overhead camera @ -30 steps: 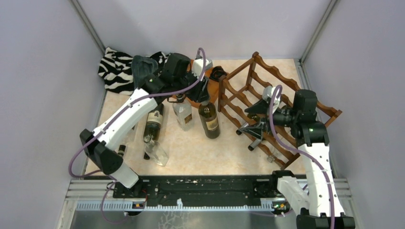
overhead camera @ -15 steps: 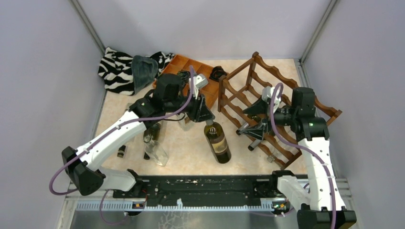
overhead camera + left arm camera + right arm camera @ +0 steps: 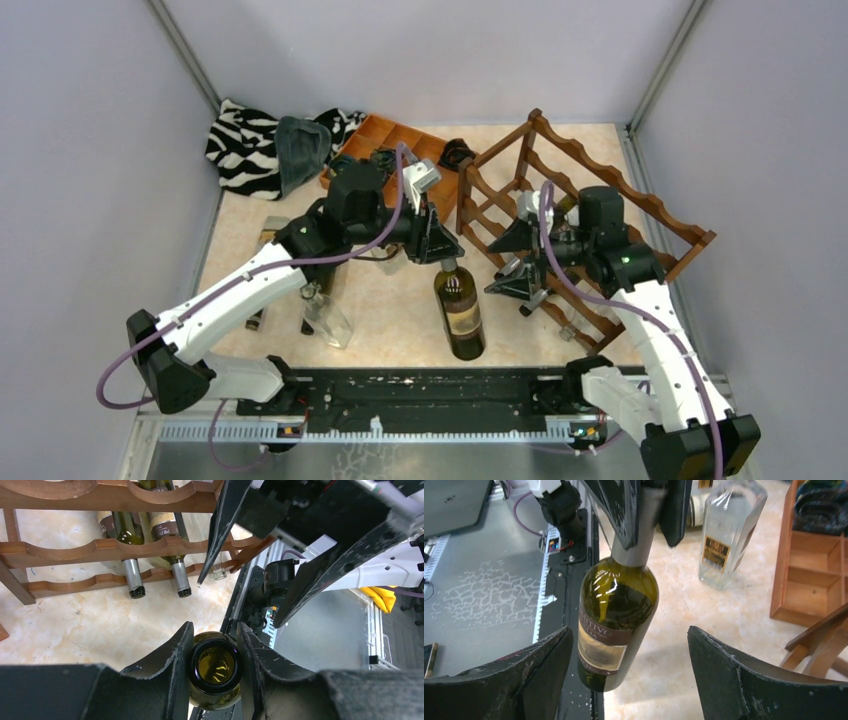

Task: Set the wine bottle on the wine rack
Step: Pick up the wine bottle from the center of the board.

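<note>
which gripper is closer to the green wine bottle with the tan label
Left. The left gripper is clamped on the neck of the wine bottle; the right gripper is open beside it, toward the wine rack, not touching.

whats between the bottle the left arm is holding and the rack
The open right gripper hangs between them, fingers aimed at the held bottle, just in front of the rack. The top view shows it.
</note>
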Controlling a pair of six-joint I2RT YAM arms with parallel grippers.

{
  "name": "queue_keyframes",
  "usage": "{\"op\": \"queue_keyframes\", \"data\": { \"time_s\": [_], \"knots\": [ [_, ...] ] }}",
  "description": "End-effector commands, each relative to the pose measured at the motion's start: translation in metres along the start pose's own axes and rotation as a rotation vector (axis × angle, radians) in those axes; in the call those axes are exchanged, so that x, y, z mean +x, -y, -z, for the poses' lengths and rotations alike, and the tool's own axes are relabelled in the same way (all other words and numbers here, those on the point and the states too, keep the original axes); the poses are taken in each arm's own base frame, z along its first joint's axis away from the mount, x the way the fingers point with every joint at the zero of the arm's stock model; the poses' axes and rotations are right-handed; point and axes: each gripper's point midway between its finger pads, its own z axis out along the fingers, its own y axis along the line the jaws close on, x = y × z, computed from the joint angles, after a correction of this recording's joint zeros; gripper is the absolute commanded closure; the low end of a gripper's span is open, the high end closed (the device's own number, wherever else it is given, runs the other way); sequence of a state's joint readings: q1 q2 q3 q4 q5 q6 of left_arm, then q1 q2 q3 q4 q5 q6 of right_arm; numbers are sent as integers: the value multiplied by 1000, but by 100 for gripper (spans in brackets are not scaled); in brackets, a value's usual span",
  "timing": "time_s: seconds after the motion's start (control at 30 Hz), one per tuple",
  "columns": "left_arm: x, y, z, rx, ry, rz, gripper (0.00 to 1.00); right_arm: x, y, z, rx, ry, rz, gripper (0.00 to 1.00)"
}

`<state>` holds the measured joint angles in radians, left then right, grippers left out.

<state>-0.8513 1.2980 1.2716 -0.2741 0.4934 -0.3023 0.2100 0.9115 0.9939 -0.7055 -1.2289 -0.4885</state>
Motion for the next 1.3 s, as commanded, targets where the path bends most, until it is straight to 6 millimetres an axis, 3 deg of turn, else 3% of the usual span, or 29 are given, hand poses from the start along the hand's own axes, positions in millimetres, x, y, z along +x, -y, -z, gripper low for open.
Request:
{"op": "queue_keyframes", "data": {
  "time_s": [0.0, 0.33, 0.4, 0.93, 1.27],
  "knots": [
    [-35, 13, 2, 24, 130, -19, 100, 5, 10, -10, 27, -4, -14, 17],
    [-55, -4, 7, -92, 244, 11, 100, 13, 13, -26, -5, 23, -121, 16],
    [-61, -4, 6, -95, 264, 16, 100, 15, 14, -28, -2, 18, -124, 4],
    [-124, 19, 18, -47, 448, -4, 100, 26, 19, -40, 15, -7, -127, 2],
    [-135, 27, 19, -8, 495, 18, 100, 20, 17, -45, -17, 32, -157, 2]
  ]
}}
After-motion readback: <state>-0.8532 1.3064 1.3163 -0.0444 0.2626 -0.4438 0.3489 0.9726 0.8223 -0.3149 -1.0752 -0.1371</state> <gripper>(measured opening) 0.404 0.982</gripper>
